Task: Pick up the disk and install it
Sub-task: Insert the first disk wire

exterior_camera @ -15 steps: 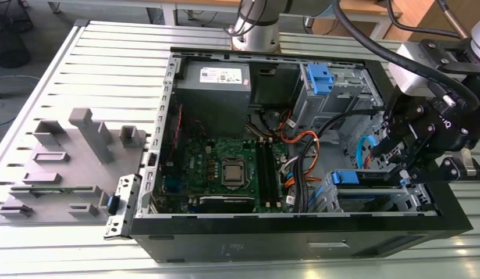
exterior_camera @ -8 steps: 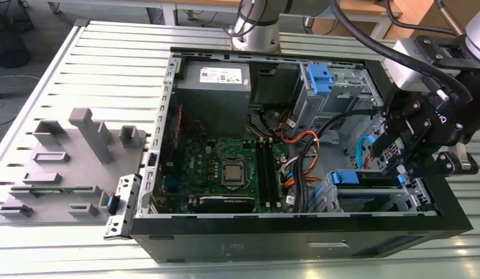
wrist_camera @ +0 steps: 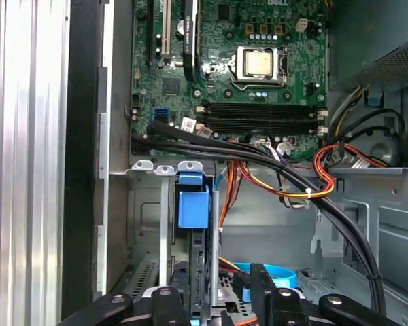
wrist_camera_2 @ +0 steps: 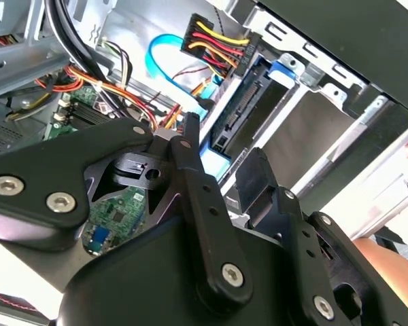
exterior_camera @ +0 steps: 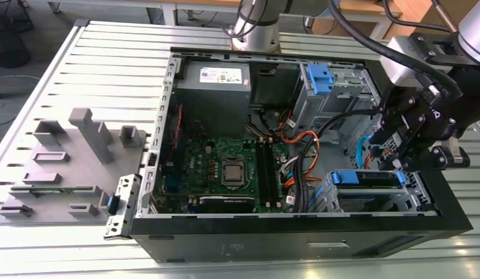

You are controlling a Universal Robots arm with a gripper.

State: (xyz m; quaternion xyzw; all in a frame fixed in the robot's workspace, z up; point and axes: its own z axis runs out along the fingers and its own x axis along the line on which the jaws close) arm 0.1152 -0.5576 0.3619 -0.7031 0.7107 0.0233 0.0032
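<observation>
The disk [exterior_camera: 368, 178] sits in its blue carrier inside the lower drive bay, at the near right corner of the open computer case [exterior_camera: 302, 241]. In the first wrist view the disk [wrist_camera: 198, 261] shows edge-on under its blue handle [wrist_camera: 192, 204]. My gripper [exterior_camera: 395, 163] hangs just above the bay's far end. Both wrist views show its black fingers spread apart, open, gripper [wrist_camera: 221, 292] and gripper [wrist_camera_2: 223, 146] alike. One finger is close beside the disk's connector end [wrist_camera_2: 241, 112]; whether it touches I cannot tell. Nothing is held.
Black, orange and red-yellow cables [exterior_camera: 302, 157] run over the motherboard [exterior_camera: 224, 168] toward the bay. A grey power-supply box [exterior_camera: 214, 78] and an upper bay with a blue latch [exterior_camera: 321, 78] fill the case's far side. Grey fixtures [exterior_camera: 69, 151] stand on the table. A person's hand [wrist_camera_2: 387, 258] is nearby.
</observation>
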